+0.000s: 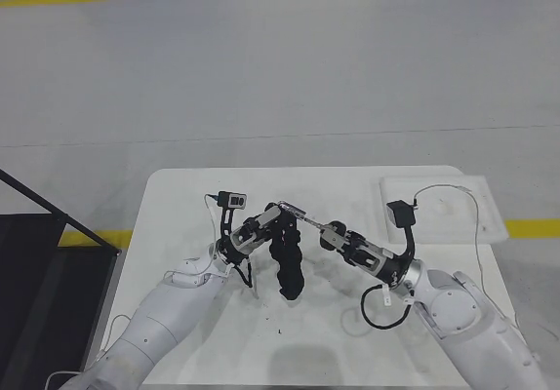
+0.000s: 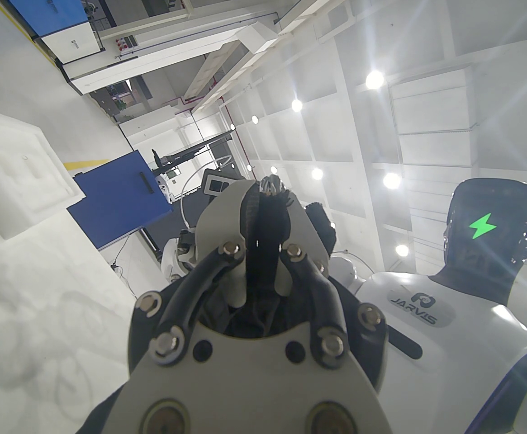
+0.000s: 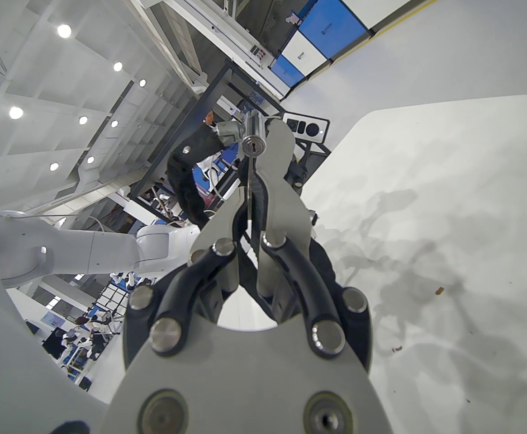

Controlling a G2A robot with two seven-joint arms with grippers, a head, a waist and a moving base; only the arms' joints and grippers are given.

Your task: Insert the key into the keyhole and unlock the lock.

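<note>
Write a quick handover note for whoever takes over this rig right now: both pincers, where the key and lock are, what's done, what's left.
Left pincer: shut on the lock, gripping its black body and holding it above the table.
Right pincer: shut on the key, with the blade aimed at the keyhole.
Done: both are grasped and the key is lined up, its tip at the cylinder face. I cannot tell whether it has entered.
Left: push the key in fully, turn it and unlock.

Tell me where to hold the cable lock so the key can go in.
Grip the cable lock on its black cable behind the silver cylinder, from the side, as the left gripper does; that leaves the keyhole face open to the key.
</note>
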